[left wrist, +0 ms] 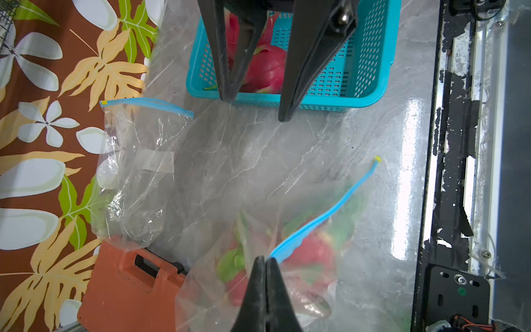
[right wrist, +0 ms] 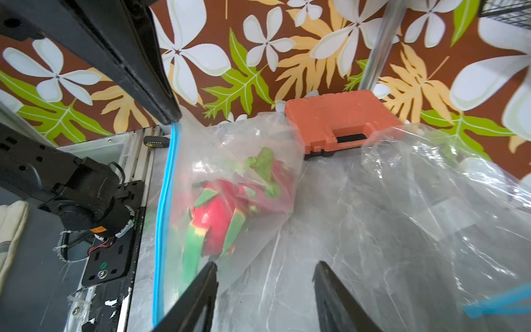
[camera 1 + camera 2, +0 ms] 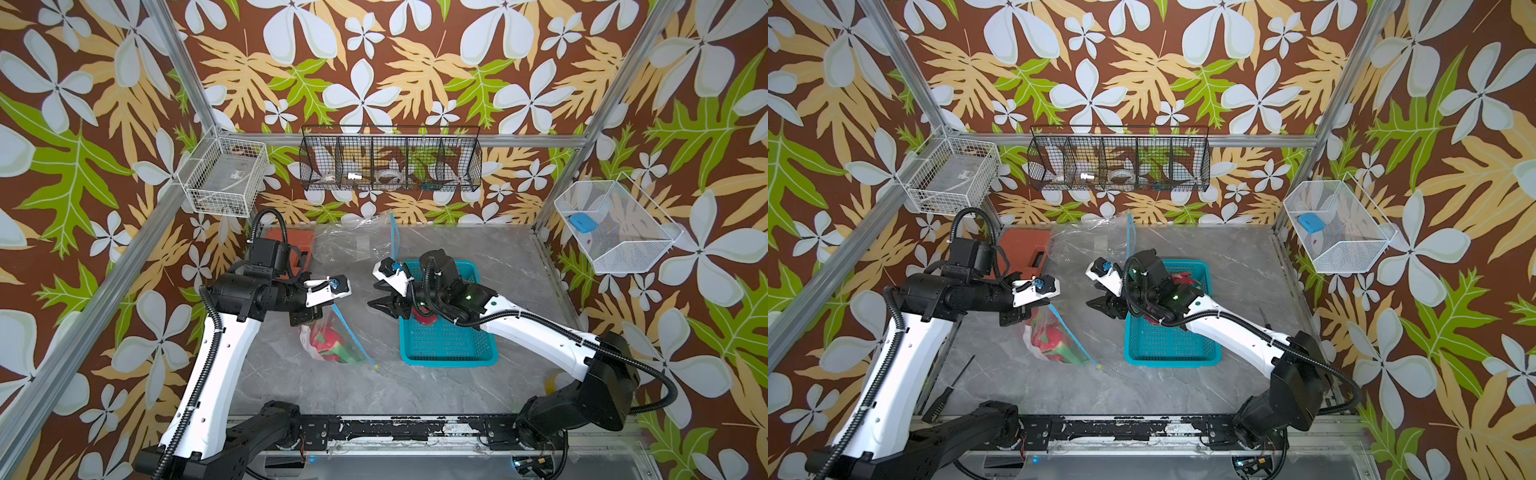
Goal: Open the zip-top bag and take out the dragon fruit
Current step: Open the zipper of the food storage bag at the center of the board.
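Two bags (image 1: 138, 172) (image 1: 287, 258); orange case (image 1: 129, 290) behind; teal basket (image 1: 370, 57) beside.

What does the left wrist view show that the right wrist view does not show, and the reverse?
Only the left wrist view shows the teal basket with a dragon fruit in the basket. Both views show the left claw shut on the blue zip strip, and the right claw, open and empty above the grey table. Both show the bag with dragon fruit, the empty clear bag and the orange case.
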